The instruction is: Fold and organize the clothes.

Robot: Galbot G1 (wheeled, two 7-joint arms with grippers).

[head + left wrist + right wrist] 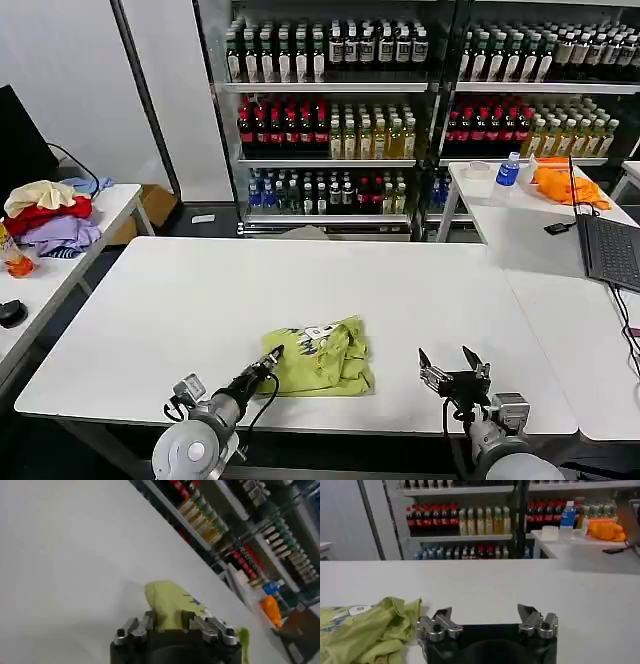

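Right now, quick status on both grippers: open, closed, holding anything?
Left gripper: closed on the near-left edge of the lime T-shirt.
Right gripper: open, holding nothing, above the table to the right of the shirt.

Bunched lime T-shirt [322, 357] on the white table [200, 300], left end effector [271, 357] touching its edge, right end effector [452, 361] spread apart nearby

Shop-like test room: stocked drink shelves [330, 110], white tables [150, 300], laptop [610, 250].
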